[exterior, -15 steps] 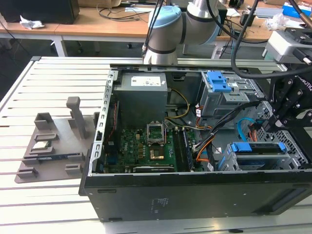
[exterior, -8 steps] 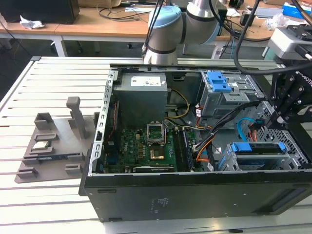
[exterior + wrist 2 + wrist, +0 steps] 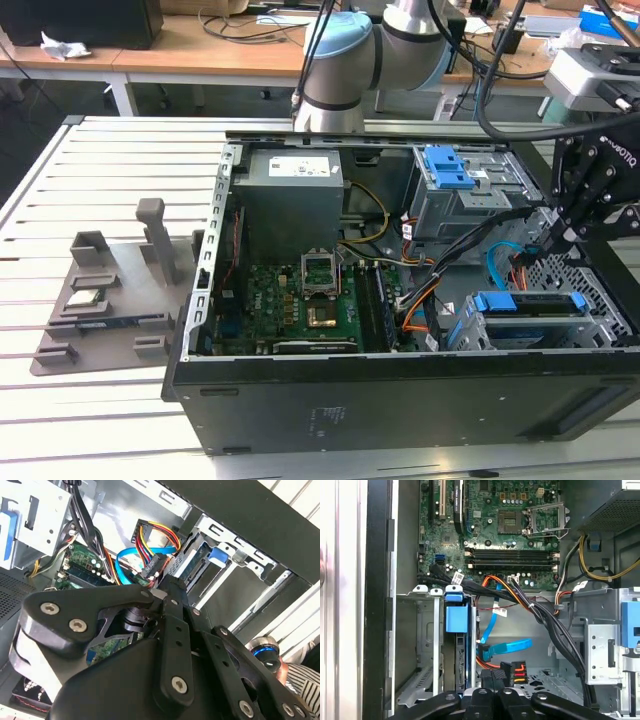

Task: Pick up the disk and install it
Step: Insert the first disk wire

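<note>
Open computer case (image 3: 400,400) on slatted table (image 3: 120,150). Disk (image 3: 530,305), blue-framed, sits on edge in the drive cage (image 3: 455,330) at the case's corner, on the exterior view's right. Gripper (image 3: 550,240) hangs just above it, beside coloured cables (image 3: 512,667); fingers appear drawn together, apparently holding nothing.

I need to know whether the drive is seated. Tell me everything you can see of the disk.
The disk sits on edge in the metal drive cage at the case's front corner, on the exterior view's right. A blue plastic carrier with a tab frames its edges; grey metal shows between. The gripper hangs just above it, near the blue data cable. Whether cables are plugged in cannot be told.
</note>
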{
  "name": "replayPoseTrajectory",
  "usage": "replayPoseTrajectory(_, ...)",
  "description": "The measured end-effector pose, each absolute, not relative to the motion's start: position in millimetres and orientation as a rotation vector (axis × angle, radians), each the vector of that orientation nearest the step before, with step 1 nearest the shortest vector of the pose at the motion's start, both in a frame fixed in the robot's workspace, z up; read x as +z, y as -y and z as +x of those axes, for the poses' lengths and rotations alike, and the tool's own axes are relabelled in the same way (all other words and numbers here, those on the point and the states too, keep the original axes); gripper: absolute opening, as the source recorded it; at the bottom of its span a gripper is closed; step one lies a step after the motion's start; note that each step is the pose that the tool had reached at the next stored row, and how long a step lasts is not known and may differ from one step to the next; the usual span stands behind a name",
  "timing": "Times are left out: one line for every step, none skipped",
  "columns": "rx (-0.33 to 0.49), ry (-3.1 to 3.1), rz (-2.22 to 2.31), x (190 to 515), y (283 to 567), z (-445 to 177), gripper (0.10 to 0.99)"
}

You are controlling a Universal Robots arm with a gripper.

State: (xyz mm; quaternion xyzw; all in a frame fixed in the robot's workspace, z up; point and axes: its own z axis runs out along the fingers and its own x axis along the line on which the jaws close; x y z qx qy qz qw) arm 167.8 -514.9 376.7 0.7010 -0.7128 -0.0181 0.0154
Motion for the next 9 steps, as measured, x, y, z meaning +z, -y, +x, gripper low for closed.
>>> replayPoseTrajectory(-0.056, 2.218, 2.181, 377, 515, 168, 0.114)
replayPoseTrajectory(-0.056, 2.218, 2.181, 377, 515, 168, 0.114)
replayPoseTrajectory(-0.056, 2.218, 2.181, 377, 515, 168, 0.235)
replayPoseTrajectory(-0.056, 2.218, 2.181, 377, 515, 168, 0.235)
replayPoseTrajectory(-0.056, 2.218, 2.181, 377, 515, 168, 0.235)
replayPoseTrajectory(-0.056, 2.218, 2.181, 377, 515, 168, 0.298)
replayPoseTrajectory(-0.056, 2.218, 2.181, 376, 514, 168, 0.298)
replayPoseTrajectory(-0.054, 2.217, 2.180, 372, 506, 168, 0.298)
replayPoseTrajectory(-0.054, 2.217, 2.180, 370, 502, 168, 0.298)
